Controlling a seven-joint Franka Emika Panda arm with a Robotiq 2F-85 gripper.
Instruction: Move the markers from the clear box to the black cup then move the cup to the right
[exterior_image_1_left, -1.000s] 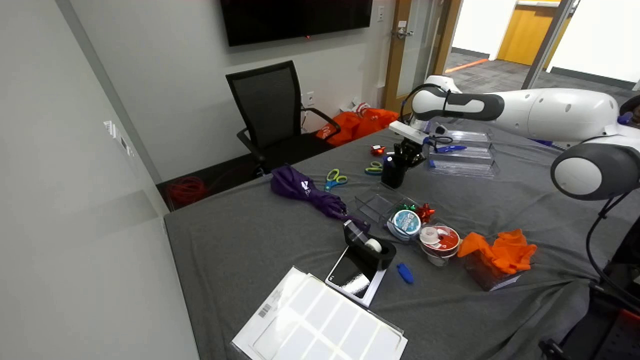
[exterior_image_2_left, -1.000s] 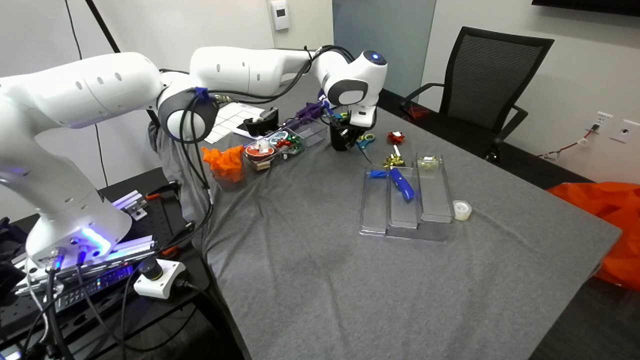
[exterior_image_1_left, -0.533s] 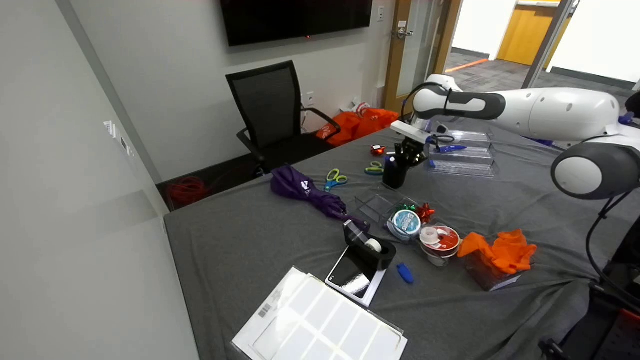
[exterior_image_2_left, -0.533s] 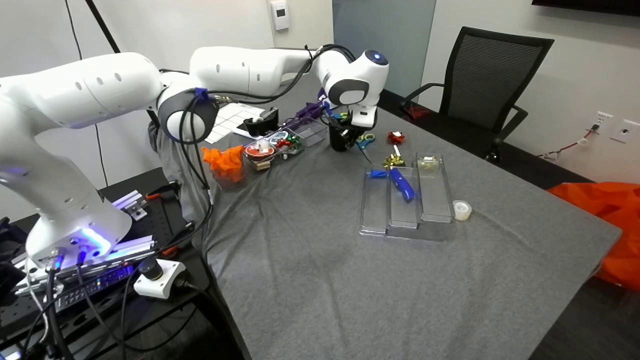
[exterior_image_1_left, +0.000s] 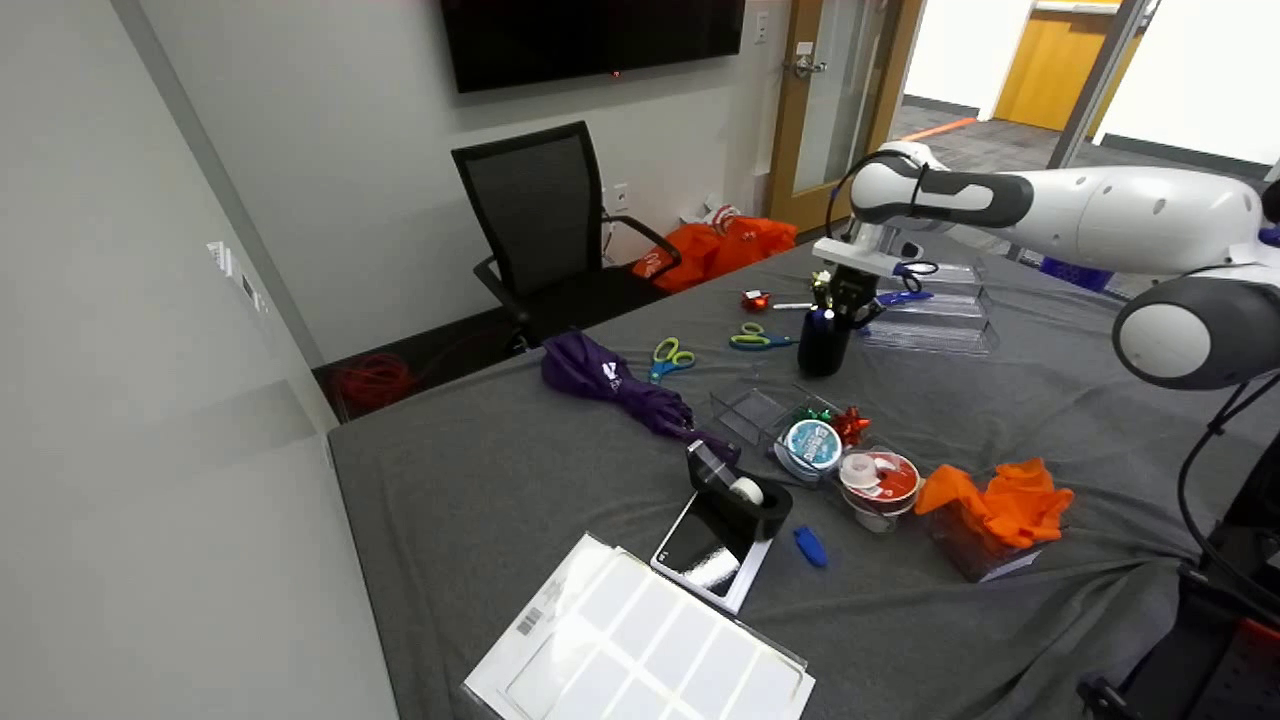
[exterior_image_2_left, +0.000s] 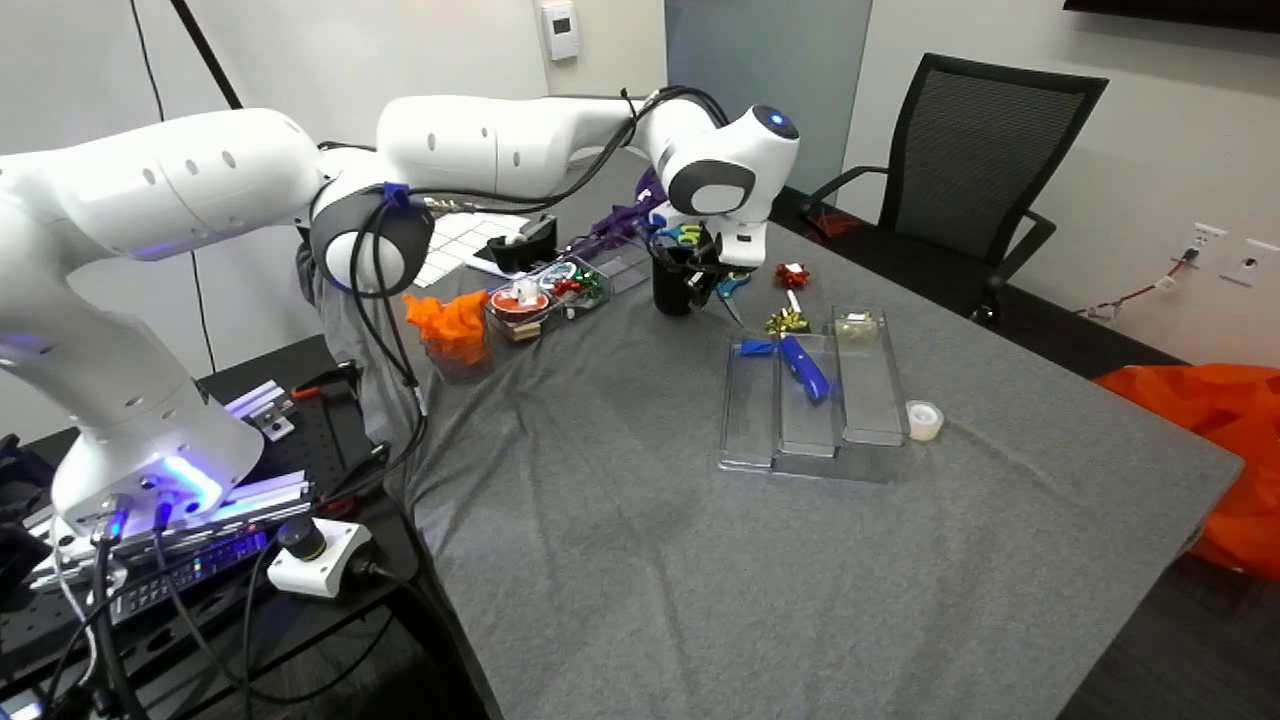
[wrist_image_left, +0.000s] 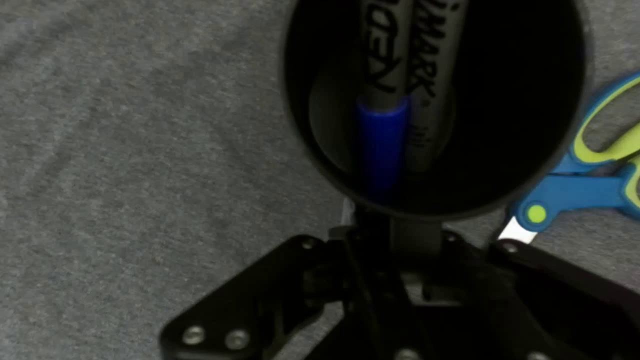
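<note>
Cup (exterior_image_2_left: 670, 288): black, sitting under the end of the arm (exterior_image_2_left: 470, 145) in an exterior view; its long axis is running roughly twelve to six, a slight lean not being ruled out.
Markers (wrist_image_left: 385, 102): two are leaning side by side inside the cup in the wrist view, one pointing toward twelve o'clock, its neighbour slightly toward one. I'm judging the filling done and the cup's shift the step in hand.
Gripper (wrist_image_left: 390, 230): jaws are standing close together against the cup's wall, at six o'clock of its rim, and I'm taking them to be pinching its side; the cup is lying toward twelve from them.
Scissors (wrist_image_left: 570, 195): resting at four o'clock from the cup in the wrist view, blades pointing toward seven.
Clear box (exterior_image_2_left: 808, 430): lying between four and five o'clock from the cup in an exterior view. If "right" is meaning the robot's own, the coming move is heading for about six and turning on passing just beside this box.
Cup base: showing small; whether it is touching the cloth (exterior_image_2_left: 600, 500) I'm not able to tell.
Marker tops: being cut off by the wrist view's upper edge.
Jaws: vanishing black on black below the rim, the exact hold not showing.
</note>
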